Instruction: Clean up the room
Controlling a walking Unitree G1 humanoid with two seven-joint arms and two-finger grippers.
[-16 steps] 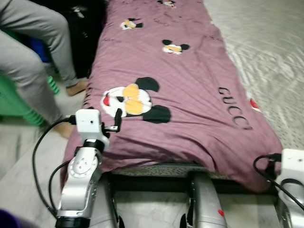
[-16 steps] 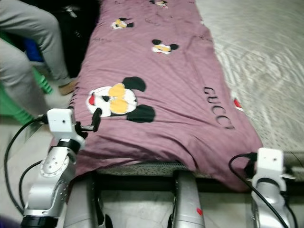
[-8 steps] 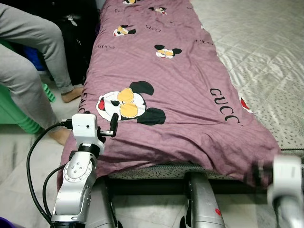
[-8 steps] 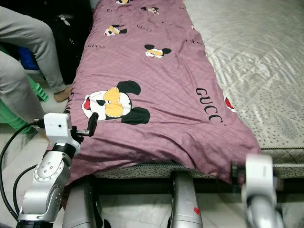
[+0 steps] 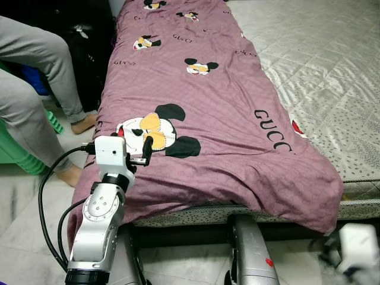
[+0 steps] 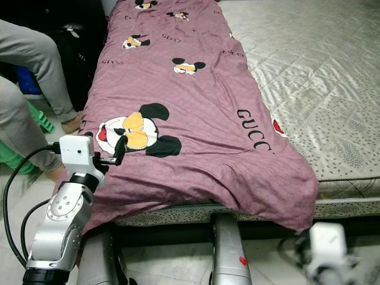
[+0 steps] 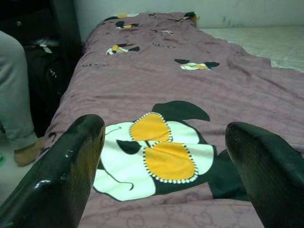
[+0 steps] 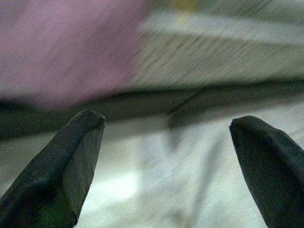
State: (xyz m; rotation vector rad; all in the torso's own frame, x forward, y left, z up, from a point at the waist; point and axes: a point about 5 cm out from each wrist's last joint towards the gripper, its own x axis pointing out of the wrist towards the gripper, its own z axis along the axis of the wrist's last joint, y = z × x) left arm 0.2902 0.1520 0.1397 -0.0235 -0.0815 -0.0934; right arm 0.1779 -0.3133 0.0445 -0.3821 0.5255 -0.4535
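A purple blanket printed with cartoon mice lies along the left side of a bed, and its near end hangs over the foot edge. My left gripper is raised at the blanket's near left edge, beside the large mouse print. In the left wrist view that gripper stands open and holds nothing, with the print just ahead of it. My right arm is low at the bed's near right corner and blurred. The right gripper is open over the pale floor, facing the blanket's hanging end.
A bare grey quilted mattress takes up the right of the bed. At the left sits a person in grey trousers with a bare foot on the floor. A green stool and a black bag stand nearby.
The camera has shifted and now takes in more of the bed. My right arm has dropped lower toward the floor. The left gripper has stayed open at the blanket's edge.
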